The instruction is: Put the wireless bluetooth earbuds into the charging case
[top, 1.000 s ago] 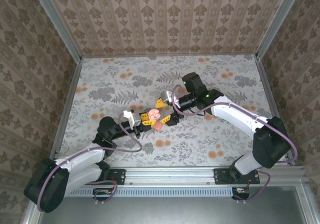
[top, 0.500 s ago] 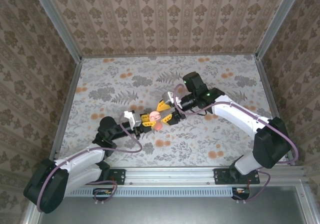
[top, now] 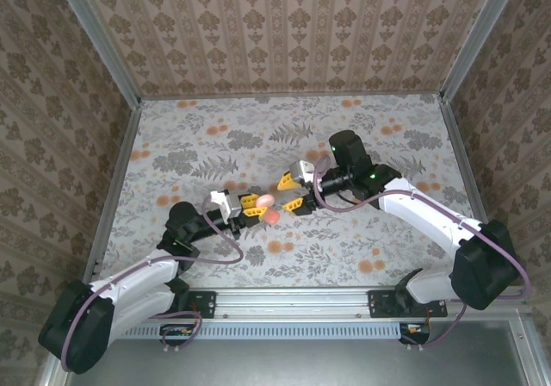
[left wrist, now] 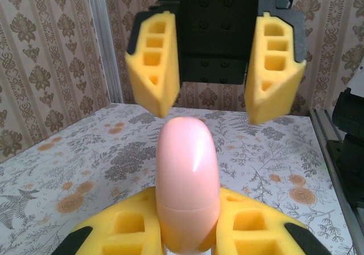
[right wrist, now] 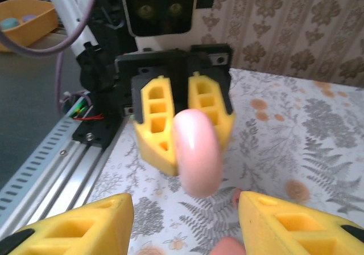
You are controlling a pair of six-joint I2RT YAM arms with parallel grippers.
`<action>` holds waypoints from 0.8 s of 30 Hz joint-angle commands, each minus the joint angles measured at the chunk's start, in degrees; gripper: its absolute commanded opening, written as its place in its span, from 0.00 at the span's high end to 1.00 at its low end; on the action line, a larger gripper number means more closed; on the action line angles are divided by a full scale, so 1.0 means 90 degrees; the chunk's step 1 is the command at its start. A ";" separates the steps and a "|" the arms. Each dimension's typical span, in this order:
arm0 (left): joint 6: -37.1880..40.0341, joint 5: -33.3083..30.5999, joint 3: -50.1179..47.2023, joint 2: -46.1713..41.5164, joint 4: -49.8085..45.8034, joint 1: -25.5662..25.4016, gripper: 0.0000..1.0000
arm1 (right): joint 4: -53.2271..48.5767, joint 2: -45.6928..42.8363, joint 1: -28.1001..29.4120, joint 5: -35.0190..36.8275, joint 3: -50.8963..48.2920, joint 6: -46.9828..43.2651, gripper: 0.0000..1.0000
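Now | left gripper (top: 256,202) clamps pale pink disc (left wrist: 187,181); right gripper (top: 289,193) gapes at its 3 o'clock; coral-red thing (top: 272,216) at 5 o'clock | centre your jaws before closing.

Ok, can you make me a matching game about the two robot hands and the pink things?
Things:
1. left hand
2. right hand
3. pale pink disc
4. coral-red thing

States:
A. open
B. lying on the flowery cloth
C. shut
D. pinched between yellow fingers

Pairs: 1-C, 2-A, 3-D, 4-B
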 commanded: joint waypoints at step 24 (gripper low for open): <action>0.0197 0.0248 0.0256 -0.0034 -0.0032 -0.0075 0.94 | -0.0311 0.0503 0.0396 0.0212 0.0598 -0.0495 0.49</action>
